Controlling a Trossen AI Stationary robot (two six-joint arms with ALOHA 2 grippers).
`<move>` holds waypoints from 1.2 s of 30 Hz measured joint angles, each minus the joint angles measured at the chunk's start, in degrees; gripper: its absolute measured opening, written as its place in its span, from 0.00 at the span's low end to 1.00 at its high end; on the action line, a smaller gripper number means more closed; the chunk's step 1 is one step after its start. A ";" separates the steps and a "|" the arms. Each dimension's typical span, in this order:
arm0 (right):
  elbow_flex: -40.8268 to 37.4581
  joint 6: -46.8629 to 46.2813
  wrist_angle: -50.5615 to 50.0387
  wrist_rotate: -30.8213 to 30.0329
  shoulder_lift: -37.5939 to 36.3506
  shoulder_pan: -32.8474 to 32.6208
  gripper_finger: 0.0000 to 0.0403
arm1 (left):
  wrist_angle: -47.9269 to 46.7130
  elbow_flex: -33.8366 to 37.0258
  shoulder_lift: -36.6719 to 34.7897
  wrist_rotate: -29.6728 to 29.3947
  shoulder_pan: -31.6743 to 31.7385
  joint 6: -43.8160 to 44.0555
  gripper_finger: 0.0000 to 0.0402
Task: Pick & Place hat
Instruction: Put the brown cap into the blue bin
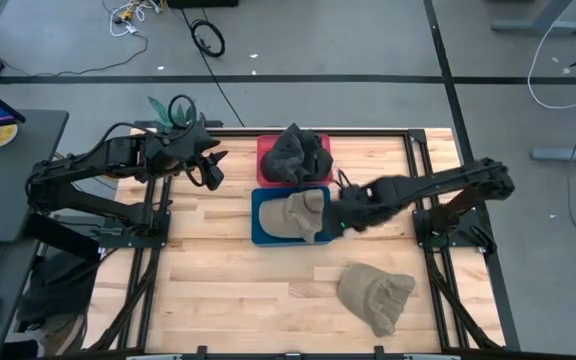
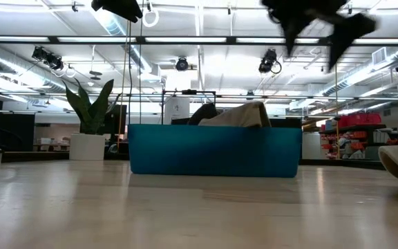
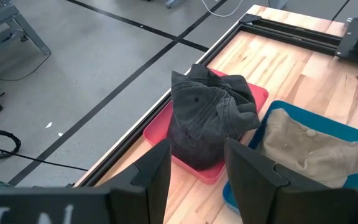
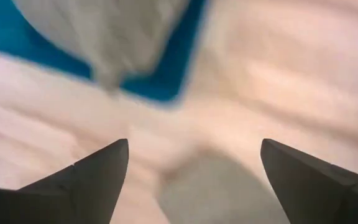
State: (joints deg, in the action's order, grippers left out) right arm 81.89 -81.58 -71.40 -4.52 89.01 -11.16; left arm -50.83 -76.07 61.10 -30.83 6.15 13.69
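Tan hat sits slumped in the blue tray mid-tabletop, right gripper at its edge, fingers spread wide, empty. Soft, light, floppy (pinch a crown fold). Left gripper half-open, holding nothing.

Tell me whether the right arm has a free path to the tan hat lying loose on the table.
Probably yes: the right gripper is open and empty, and the loose tan hat lies on bare wood with nothing between them.

Grey floor, potted plant.
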 joint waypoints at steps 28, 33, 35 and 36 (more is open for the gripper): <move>-18.76 -52.92 14.21 19.44 0.07 -38.08 0.84 | 1.33 0.00 0.00 1.17 -0.01 -2.43 0.38; -22.01 -54.09 17.17 16.98 0.07 -38.16 0.84 | 1.33 0.00 0.00 1.51 0.01 -2.40 0.38; -23.97 -54.41 19.05 16.15 0.16 -38.18 0.84 | 1.33 0.00 0.00 1.53 -0.01 -2.42 0.38; -25.05 -54.42 20.38 15.92 0.23 -38.19 0.84 | 1.33 0.00 0.00 1.53 0.00 -2.40 0.38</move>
State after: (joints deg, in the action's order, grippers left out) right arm 56.83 -136.00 -51.01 11.39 89.24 -49.34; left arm -49.50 -76.07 61.10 -29.30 6.14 11.29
